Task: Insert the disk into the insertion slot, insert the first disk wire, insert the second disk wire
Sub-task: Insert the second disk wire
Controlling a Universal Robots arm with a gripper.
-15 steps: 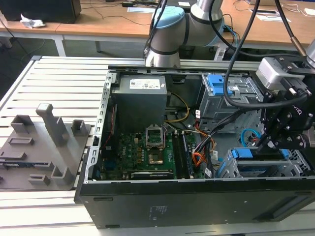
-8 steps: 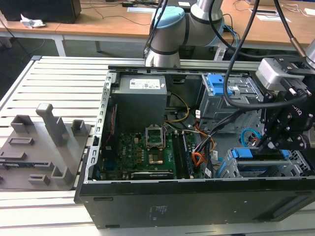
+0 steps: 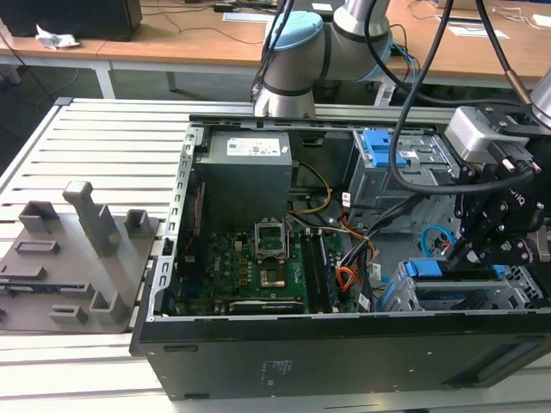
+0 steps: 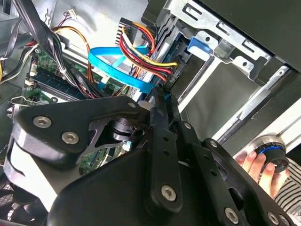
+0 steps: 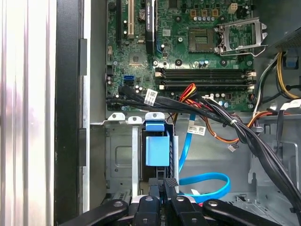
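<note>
An open computer case lies on a slatted table. The disk, blue-framed, sits in the slot at the case's corner. The claw, fingers pinched narrow, hovers beside the disk, near a blue wire. Judging by this, wire insertion is in hand, calling for fine alignment.

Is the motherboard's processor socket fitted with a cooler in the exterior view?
No. The processor socket sits bare and uncovered on the motherboard, with no cooler over it.
</note>
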